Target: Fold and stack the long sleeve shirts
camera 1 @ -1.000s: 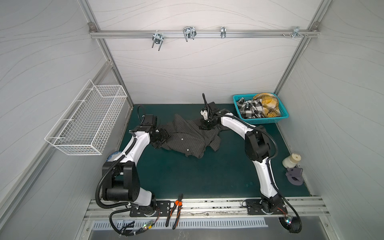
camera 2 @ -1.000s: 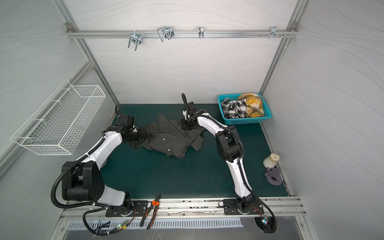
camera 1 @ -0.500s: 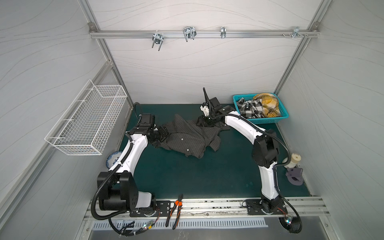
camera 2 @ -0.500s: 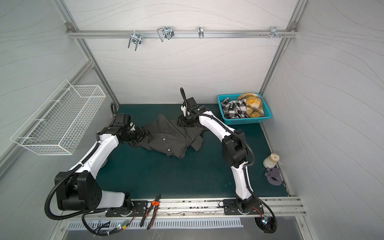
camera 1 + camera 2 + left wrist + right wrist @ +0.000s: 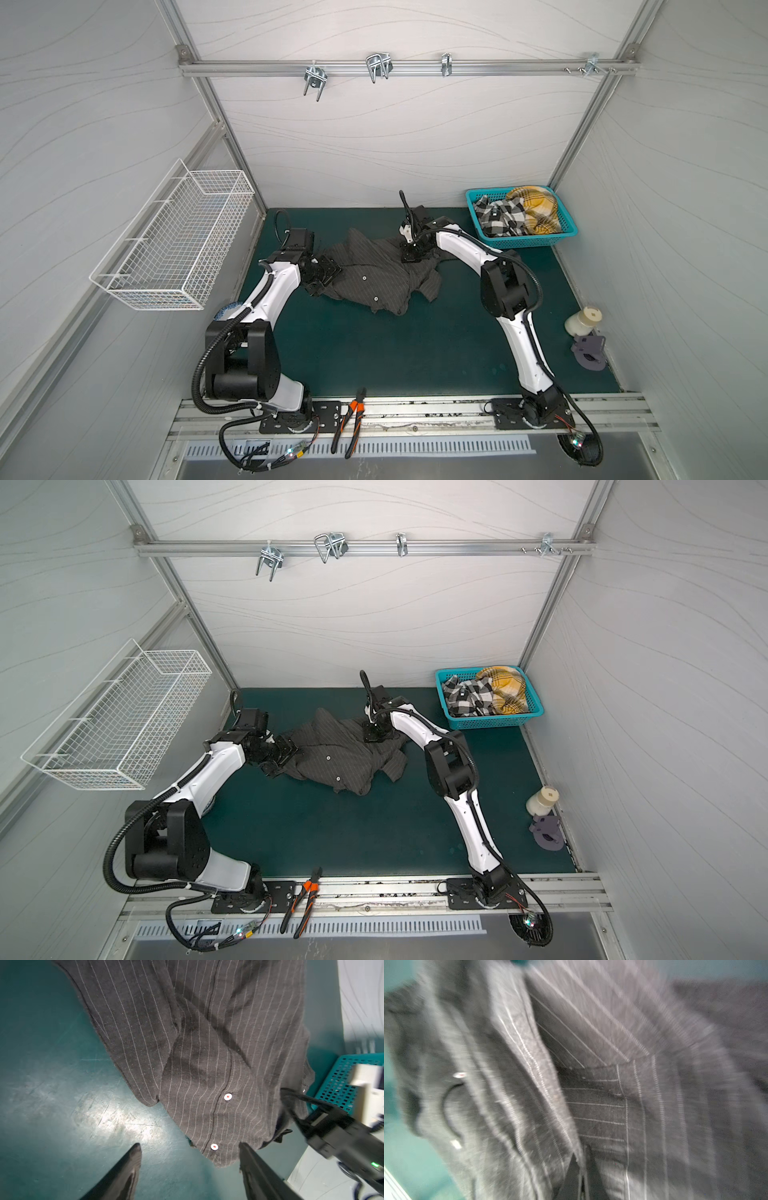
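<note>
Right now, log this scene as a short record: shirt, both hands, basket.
shirt: dark pinstriped shirt, crumpled and unfolded on the green mat
left hand: open, fingers either side of the shirt's buttoned edge
right hand: shut on fabric at the shirt's far right part
teal basket: back right corner, holds plaid garments
stack: none started
</note>
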